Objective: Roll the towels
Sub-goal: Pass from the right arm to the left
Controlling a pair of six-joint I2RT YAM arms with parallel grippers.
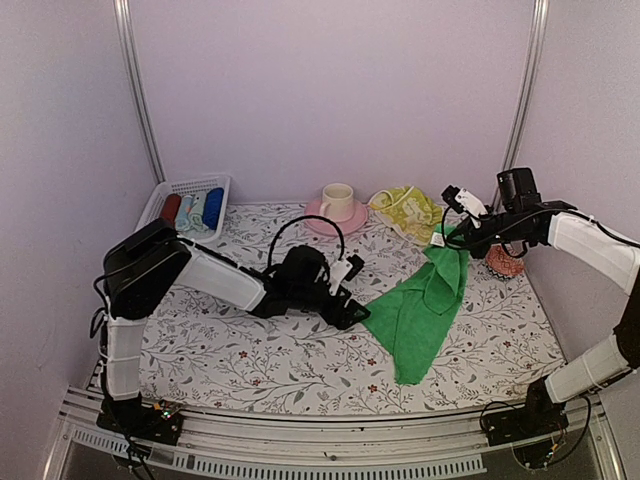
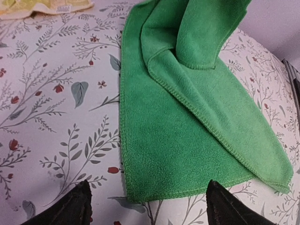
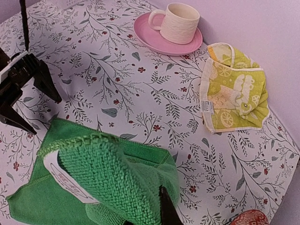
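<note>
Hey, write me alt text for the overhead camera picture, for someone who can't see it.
The right gripper holds a green towel up by one end, its lower part draped on the floral table. The left gripper is open beside the towel's edge; a yellow towel sits crumpled at the back.

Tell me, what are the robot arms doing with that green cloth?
The right gripper is pinching one corner of the green towel and holding it up, while the rest of it drapes down onto the flowery table. The left gripper sits low on the table beside the towel's edge, jaws open, holding nothing. The yellow towel lies crumpled at the back near the pink saucer and cup. Neither towel is rolled yet.
</note>
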